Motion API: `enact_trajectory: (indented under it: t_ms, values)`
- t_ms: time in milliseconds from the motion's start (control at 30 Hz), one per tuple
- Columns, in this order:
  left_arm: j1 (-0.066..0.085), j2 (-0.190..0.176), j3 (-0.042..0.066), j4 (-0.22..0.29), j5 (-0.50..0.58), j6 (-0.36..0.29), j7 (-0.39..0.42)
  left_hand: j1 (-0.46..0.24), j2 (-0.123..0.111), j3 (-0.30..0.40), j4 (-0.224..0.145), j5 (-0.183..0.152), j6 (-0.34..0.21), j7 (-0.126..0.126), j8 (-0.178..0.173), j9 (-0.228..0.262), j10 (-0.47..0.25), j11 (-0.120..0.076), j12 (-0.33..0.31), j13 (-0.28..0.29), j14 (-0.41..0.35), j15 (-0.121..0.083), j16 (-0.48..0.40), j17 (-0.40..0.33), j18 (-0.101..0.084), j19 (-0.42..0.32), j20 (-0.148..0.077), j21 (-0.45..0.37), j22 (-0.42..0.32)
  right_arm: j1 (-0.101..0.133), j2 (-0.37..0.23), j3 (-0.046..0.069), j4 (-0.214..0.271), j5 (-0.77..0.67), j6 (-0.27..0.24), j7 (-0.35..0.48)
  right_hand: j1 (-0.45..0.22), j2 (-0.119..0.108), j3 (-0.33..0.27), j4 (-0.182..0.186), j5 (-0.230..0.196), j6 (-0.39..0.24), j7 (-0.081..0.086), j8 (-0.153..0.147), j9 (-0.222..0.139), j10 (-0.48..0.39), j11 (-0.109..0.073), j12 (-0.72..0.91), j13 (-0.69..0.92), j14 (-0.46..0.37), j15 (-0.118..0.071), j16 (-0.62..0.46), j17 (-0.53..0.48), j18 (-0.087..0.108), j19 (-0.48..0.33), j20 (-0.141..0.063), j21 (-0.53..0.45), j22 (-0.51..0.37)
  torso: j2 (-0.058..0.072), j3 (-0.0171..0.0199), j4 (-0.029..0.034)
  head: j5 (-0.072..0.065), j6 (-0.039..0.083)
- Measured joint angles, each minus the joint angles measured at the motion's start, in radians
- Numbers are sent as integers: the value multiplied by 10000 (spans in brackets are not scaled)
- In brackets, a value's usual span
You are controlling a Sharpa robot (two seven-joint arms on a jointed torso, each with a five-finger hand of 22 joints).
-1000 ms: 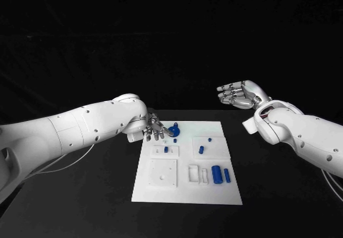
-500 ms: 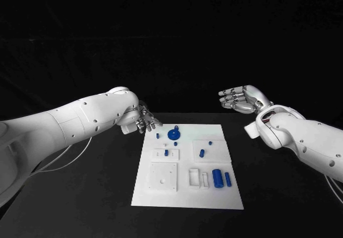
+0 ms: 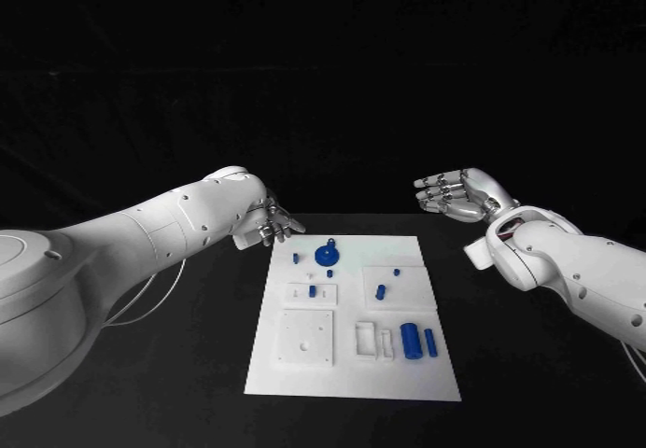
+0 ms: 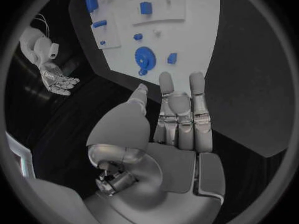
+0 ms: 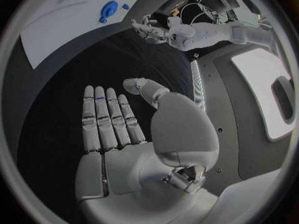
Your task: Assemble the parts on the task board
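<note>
Task board (image 3: 353,373) – a white plate lying flat on the black table (image 3: 161,392), between the two hands and nearer the robot than either. Nearest row: a raised white square (image 3: 305,337) with holes in it, two small open white frames (image 3: 368,338), then a thick blue cylinder (image 3: 409,341) with a thinner blue pin (image 3: 431,340) just beside it. Middle row: a small blue block (image 3: 313,291) on a white panel, and two small blue pieces (image 3: 381,290) on the panel next to it. Farthest: a blue gear wheel (image 3: 326,253) with a small blue peg (image 3: 296,257) beside it, close to the left hand.

Left hand (image 3: 273,226) holds nothing; fingers bent and slightly apart, hovering off the board's far left corner. In the left wrist view the fingertips (image 4: 165,79) point toward the gear.

Right hand (image 3: 454,195) holds nothing, palm turned inward, fingers loosely curled – raised beyond the board's far right corner, well apart from it.

Shapes of the smallest pieces are too small to make out.
</note>
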Motion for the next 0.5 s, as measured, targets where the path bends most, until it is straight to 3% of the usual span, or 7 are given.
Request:
enact_trajectory:
  t_ms: [167,333,500]
  values:
    - [-91,162,-10,-397,-223,199,104,-33,-126,104,71,-14,-115,-43,365,810,0,0,32,25,0,0,51,-27,-1,0,0,0,0,0,-68,1,103,0,-3,-1,0,0,0,0,0,0,0,0,0,0,0,0,0,0,0,0,0,0,0,0,0,0,82,-5,-49,37,58]
    - [-178,302,-32,-675,-404,495,192,-119,-264,185,153,26,-343,-178,946,2284,0,0,32,87,-73,-2,116,-37,-1,0,0,0,-1,6,-117,4,201,0,-8,-4,0,0,0,0,0,0,0,0,0,0,0,0,0,0,-1,0,0,0,0,0,0,0,157,-6,-84,58,106]
    - [-274,379,-52,-863,-541,731,267,-186,-448,429,397,-55,-375,-198,1021,3062,0,0,32,106,-73,-2,115,-81,-1,0,0,0,-1,8,-140,11,277,0,-12,-7,0,0,0,0,0,0,0,0,0,0,0,0,0,0,-1,0,0,0,1,0,0,0,213,-6,-108,79,132]
